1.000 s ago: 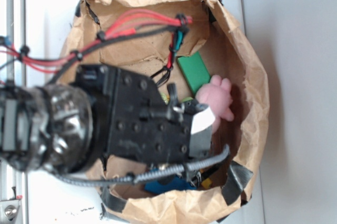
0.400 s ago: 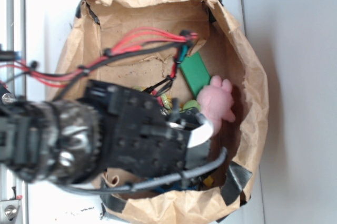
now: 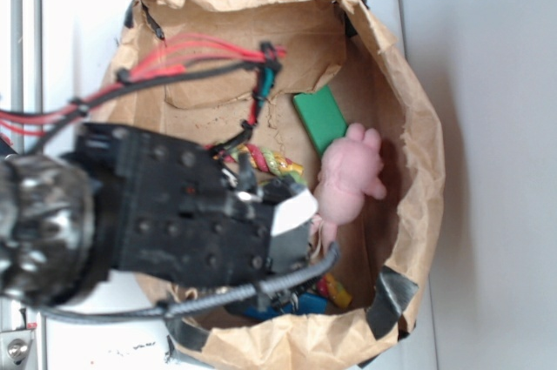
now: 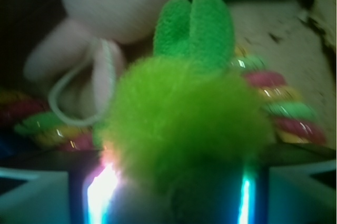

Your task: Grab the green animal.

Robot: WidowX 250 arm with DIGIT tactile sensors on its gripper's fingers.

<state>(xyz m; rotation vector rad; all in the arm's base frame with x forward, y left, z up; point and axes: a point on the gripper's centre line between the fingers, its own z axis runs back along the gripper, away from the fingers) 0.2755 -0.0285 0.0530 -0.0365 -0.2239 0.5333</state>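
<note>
My gripper holds the green animal between closed jaws; the pink plush lies at 11 o'clock.

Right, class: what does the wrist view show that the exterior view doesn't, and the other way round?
Only the wrist view shows the green animal, fuzzy, close up between the fingers of the hand. Only the exterior view shows the whole paper bag, the red wires and the arm, which hides that toy. Both show the pink plush animal, the green block and the coloured twisted rope.
</note>
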